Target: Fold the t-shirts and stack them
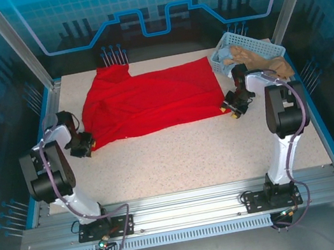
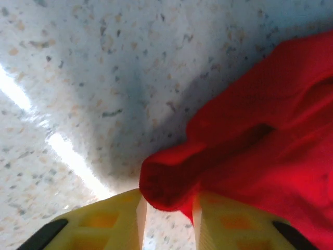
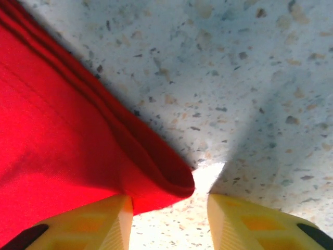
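1. Yellow jaws of the left gripper (image 2: pixel 169 203) are closing on a bunched corner of the red t-shirt (image 1: pixel 150 102); the cloth fills the gap and touches both sides.
2. The right gripper (image 3: pixel 169 200) stands parted; the shirt's other near corner lies between its jaws, against one finger and clear of the other; nothing is clamped.
3. The shirt lies spread and wrinkled across the far half of the speckled table (image 1: pixel 179 155); one gripper sits at each near corner.
4. A pale blue basket (image 1: pixel 225 42) sits at the far right, just beside the shirt; crumpled tan cloth (image 1: pixel 252 55) lies in it.
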